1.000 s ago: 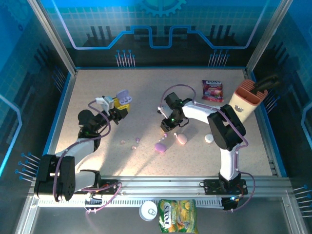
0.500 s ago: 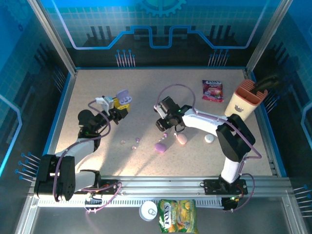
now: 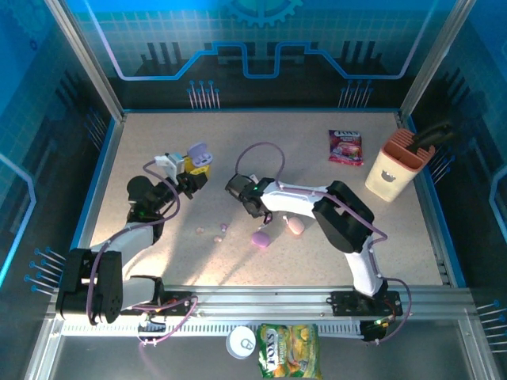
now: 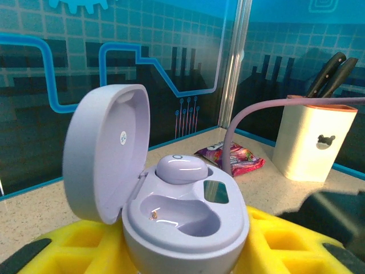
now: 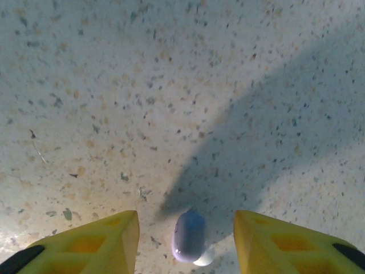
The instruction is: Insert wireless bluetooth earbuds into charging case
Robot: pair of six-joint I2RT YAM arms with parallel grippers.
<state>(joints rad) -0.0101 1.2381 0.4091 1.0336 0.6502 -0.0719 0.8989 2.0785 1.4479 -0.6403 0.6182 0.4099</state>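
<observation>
While case (image 4: pixel 171 214) is gripped by left claw (image 4: pixel 182 254), released right claw (image 5: pixel 185 220) to be centred astride lilac earbud (image 5: pixel 188 238)

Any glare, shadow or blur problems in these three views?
Top external: warm bright patch washes the near table. Left wrist: glare spots on the seated lilac earbud in the charging case; foreground soft. Right wrist: dark shadow runs diagonally to the loose lilac earbud.

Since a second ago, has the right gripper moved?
Yes. The right gripper has swung left, farther from the knife block.
</observation>
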